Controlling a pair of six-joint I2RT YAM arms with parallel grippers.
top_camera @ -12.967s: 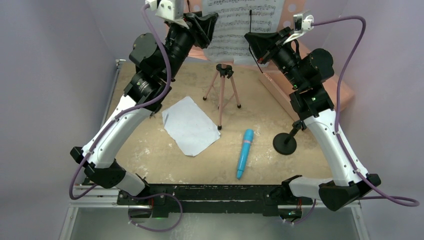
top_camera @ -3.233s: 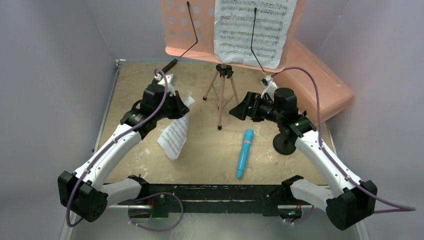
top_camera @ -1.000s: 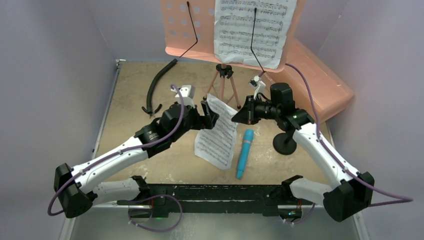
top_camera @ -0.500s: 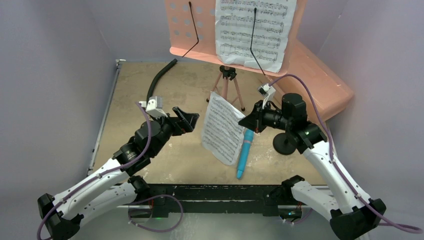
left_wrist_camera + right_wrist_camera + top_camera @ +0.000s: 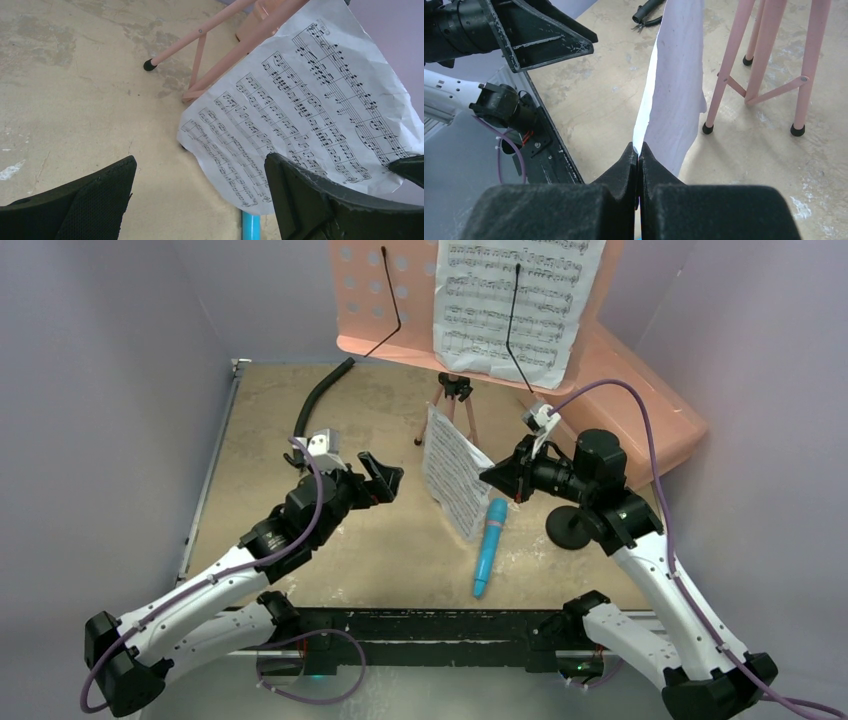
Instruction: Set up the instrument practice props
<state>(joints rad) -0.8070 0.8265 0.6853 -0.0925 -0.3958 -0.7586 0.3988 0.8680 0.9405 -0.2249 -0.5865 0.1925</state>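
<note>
The pink perforated music stand [image 5: 395, 300] rises on tripod legs [image 5: 455, 400] at the back, with one white sheet-music page [image 5: 515, 305] resting on it. My right gripper [image 5: 497, 478] is shut on the edge of a second page [image 5: 455, 480], which hangs upright in front of the tripod. From the right wrist, the jaws [image 5: 638, 150] pinch that page [image 5: 676, 85] edge-on. My left gripper [image 5: 385, 480] is open and apart from the page, left of it; the left wrist view shows the printed page [image 5: 305, 115] beyond its spread gripper [image 5: 200, 165]. The blue toy microphone [image 5: 489, 545] lies flat. The black mic stand [image 5: 570, 528] sits beside it.
A curved black hose [image 5: 315, 410] lies at the back left. A large translucent pink box [image 5: 640, 410] stands behind the stand at the right. Purple walls close in on both sides.
My left gripper let go of the page, opened wide and pulled back to the left. My right gripper kept the page and carried it up and back toward the tripod.
</note>
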